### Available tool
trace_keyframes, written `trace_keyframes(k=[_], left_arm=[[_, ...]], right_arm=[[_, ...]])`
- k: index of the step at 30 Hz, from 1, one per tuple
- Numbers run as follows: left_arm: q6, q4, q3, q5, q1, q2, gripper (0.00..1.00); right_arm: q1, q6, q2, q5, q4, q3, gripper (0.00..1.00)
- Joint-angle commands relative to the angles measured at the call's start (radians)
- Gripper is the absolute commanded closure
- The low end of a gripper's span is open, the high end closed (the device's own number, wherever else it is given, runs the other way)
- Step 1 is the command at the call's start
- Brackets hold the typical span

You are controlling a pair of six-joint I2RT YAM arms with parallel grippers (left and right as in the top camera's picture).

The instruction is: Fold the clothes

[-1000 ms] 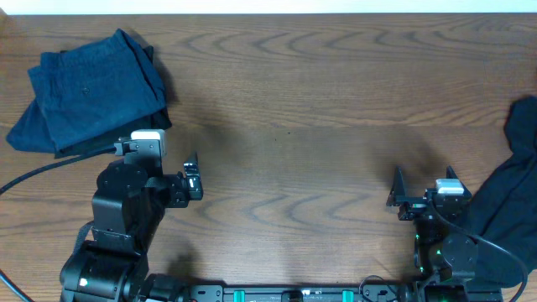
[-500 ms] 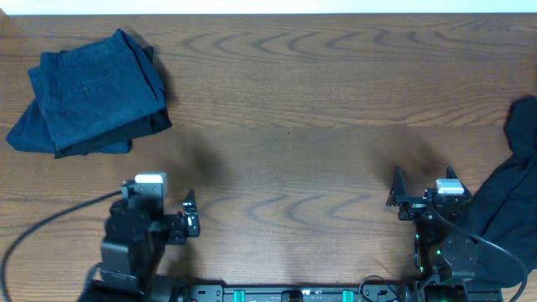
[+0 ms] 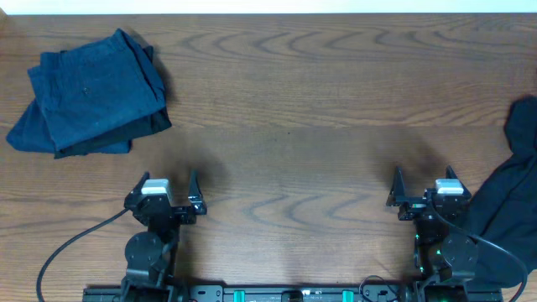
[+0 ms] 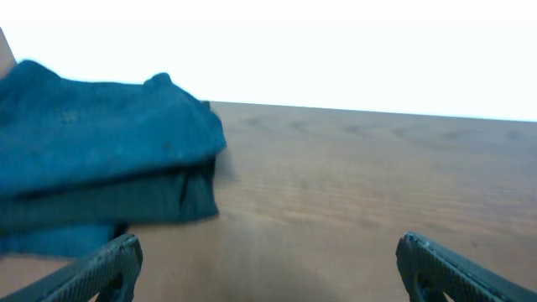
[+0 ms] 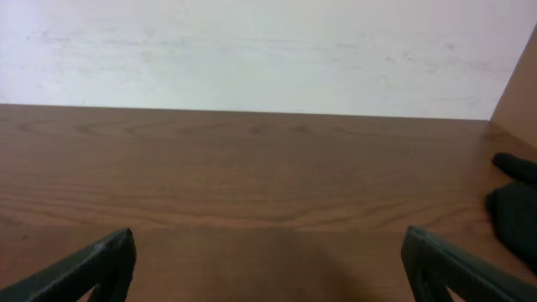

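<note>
A folded pile of dark blue clothes [image 3: 88, 92] lies at the table's far left, a blue piece on top of a darker one; it also shows in the left wrist view [image 4: 101, 151]. A loose black and navy garment [image 3: 508, 205] lies crumpled at the right edge, and a bit of it shows in the right wrist view [image 5: 513, 205]. My left gripper [image 3: 164, 184] is open and empty near the front edge, below and right of the pile; it is open in its own view [image 4: 270, 268]. My right gripper [image 3: 425, 179] is open and empty, just left of the black garment [image 5: 268, 268].
The brown wooden table [image 3: 285, 109] runs to a white wall at the back. A black cable [image 3: 75, 243] trails from the left arm's wrist to the left. The arm bases stand at the front edge.
My left arm has drawn back from beside the folded pile toward the front edge and turned to face the back. The pile and the right arm have not moved.
</note>
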Motion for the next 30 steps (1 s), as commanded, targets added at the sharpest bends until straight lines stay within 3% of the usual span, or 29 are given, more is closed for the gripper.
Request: trace_keyframes(k=[1,30], left_arm=[[0.11,0.015,-0.041,0.039,0.018,-0.009,0.02],[0.139,-0.003,-0.04,0.045,0.02,-0.006,0.02]], right_arm=[[-0.006,-0.017,-0.006,-0.005,-0.002,-0.003,0.01],[-0.006,-0.017,-0.006,-0.006,-0.002,-0.003,0.01]])
